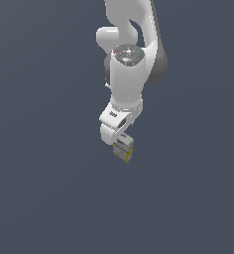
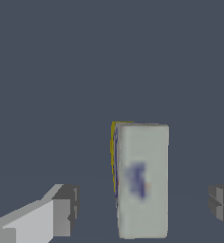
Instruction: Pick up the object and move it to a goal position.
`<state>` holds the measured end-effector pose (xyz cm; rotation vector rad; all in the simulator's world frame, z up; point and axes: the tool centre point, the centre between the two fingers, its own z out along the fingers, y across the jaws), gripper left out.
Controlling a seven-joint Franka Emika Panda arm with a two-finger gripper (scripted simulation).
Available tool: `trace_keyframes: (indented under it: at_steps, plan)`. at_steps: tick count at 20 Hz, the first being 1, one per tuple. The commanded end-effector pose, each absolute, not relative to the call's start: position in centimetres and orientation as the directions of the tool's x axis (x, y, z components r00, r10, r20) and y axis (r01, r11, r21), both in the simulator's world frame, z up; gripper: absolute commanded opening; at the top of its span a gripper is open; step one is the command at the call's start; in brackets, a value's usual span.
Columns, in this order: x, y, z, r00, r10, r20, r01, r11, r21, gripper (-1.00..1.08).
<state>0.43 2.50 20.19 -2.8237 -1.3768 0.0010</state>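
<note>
Between open claw (image 2: pixel 142 209) fingers, box (image 2: pixel 142 180), clearance both sides

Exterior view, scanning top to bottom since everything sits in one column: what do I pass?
White robot arm → its white hand, open → small upright box with grey-white top and yellow-tan lower part.

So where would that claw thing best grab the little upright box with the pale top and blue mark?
Probably from straight above, one finger on each long side of the small upright rectangular box, pinching across its short width. The wrist view shows the pale grey-white top with its blue mark sitting between the open gripper fingers, with room on both sides, so it fits. The long faces look flat and parallel, which should hold steadily.
</note>
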Motion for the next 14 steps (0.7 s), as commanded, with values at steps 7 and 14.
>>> trace_keyframes:
  at_steps: [7,14]
  plan:
    - [0.4,2.5,17.5,0.614,0.79,0.0,0.79,-0.614,0.0,1.0]
    - [0.4,2.5,15.3,0.612,0.791,0.0,0.791,-0.612,0.0,1.0]
